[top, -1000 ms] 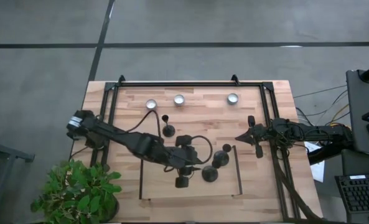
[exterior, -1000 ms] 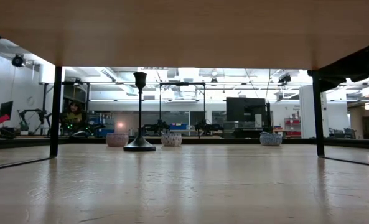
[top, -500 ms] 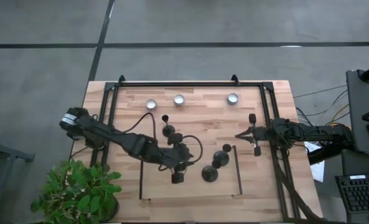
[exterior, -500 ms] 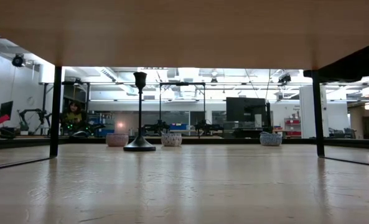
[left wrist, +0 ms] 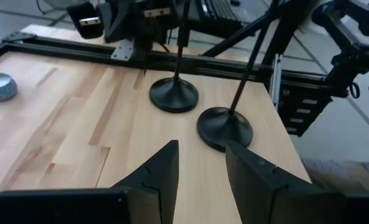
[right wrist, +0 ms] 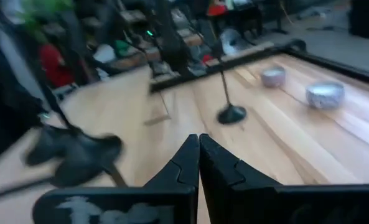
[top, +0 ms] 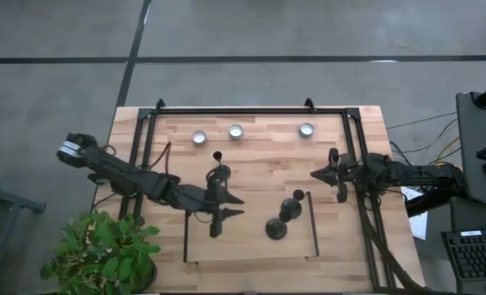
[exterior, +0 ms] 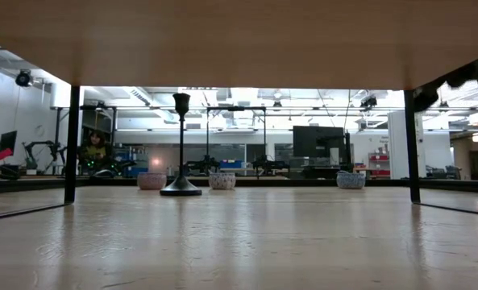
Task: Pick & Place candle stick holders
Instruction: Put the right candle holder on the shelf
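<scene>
On bare wood stand black candle stick holders (top: 277, 229) (thin-stemmed, seemingly three).

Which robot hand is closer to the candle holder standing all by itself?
The left end effector is closer, just in front of the lone candle holder. The right end effector waits far off by the table's right side.

Three tealights (top: 235, 131) are sitting in a row near the far edge of the wooden table (top: 259, 168), each well apart from the next. A black frame (top: 234, 110) is running around the tabletop. A leafy plant (top: 103, 254) is standing just beside the table's near left corner. A keyboard (top: 476, 256) is lying off to the right.
</scene>
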You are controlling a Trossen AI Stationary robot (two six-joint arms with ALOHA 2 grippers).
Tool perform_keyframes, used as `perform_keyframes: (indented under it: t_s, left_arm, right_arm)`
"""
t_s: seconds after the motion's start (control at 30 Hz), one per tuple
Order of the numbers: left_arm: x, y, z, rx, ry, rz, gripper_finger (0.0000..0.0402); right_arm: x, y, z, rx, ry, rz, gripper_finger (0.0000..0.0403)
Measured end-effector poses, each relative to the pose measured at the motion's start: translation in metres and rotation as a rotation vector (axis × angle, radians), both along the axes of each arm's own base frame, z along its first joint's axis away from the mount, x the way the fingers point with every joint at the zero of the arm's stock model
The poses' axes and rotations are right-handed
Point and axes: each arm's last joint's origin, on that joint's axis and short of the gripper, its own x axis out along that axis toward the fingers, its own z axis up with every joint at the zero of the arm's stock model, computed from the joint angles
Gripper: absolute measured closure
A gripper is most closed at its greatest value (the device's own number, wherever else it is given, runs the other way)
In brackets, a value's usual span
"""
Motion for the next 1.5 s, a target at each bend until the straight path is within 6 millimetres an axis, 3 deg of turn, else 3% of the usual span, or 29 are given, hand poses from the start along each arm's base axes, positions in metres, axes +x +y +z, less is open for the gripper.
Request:
perform_keyframes:
  t_s: [0.3,0.47,0.7,0.93,1.17,1.33,1.5]
  left_arm:
    - [-0.009,-0.002,-0.009,0.001,-0.046,-0.023,0.0273]
    - [-0.007,-0.003,-0.006,0.009,-0.086,-0.032,0.0273]
    - [-0.006,-0.003,0.001,0.039,-0.132,-0.042,0.0273]
    - [-0.006,-0.003,0.002,0.034,-0.136,-0.041,0.0273]
    - [-0.006,-0.003,0.002,0.030,-0.135,-0.040,0.0273]
    - [-0.006,-0.003,0.002,0.030,-0.135,-0.040,0.0273]
    - [-0.006,-0.004,0.002,0.028,-0.134,-0.041,0.0273]
  right_arm:
    - [-0.012,0.014,0.052,0.082,-0.226,0.462,0.0394]
    - [-0.008,0.023,0.053,0.110,-0.196,0.533,0.0394]
    - [0.013,0.047,0.051,0.091,-0.129,0.573,0.0394]
    - [0.028,0.086,0.066,-0.030,0.128,0.387,0.0394]
    - [0.040,0.142,0.094,-0.125,0.138,0.374,0.0394]
    - [0.061,0.172,0.096,-0.133,0.202,0.370,0.0394]
    - [0.082,0.186,0.099,-0.227,0.244,0.102,0.0394]
